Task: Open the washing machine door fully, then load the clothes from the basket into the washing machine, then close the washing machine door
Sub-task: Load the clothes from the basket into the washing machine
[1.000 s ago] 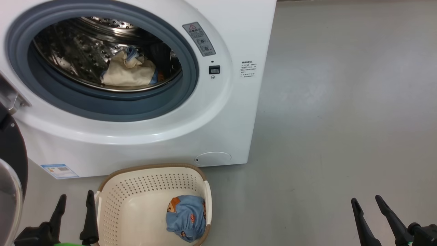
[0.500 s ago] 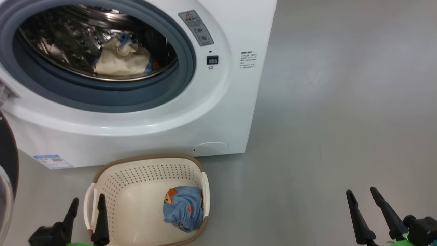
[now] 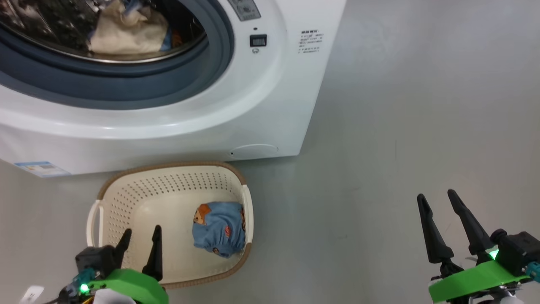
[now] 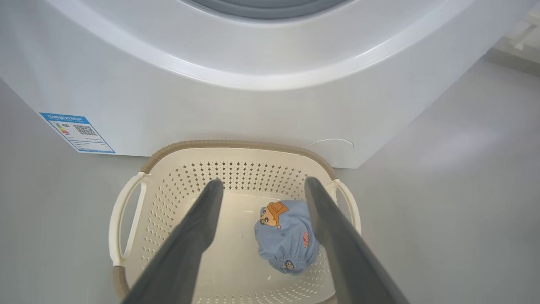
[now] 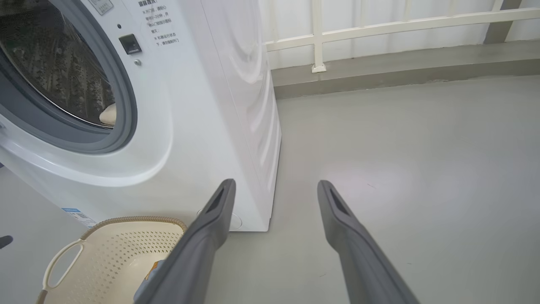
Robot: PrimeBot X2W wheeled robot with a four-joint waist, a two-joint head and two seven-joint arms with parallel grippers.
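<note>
One blue bear-print garment [image 3: 218, 234] sits bundled inside the basket [image 3: 168, 167], tight against its right wall, just in front of the washing machine [image 3: 270, 105]. A cream piece [image 3: 126, 33] lies in the drum [image 3: 50, 25]. The left gripper [image 3: 142, 230] hovers over the basket's near-left corner, fingers spread, empty. The right gripper [image 3: 436, 194], spread too, waits well right over the floor [image 3: 379, 126]. The risk: with the bundle hugging that wall, a finger could catch the rim and drag the light basket.

Left pincer [image 3: 141, 231] sits low, dark fingers spread wide, gripping nothing. Right pincer [image 3: 436, 195] out wide on the other side, fingers parted too, empty, green-cuffed wrists below both.
</note>
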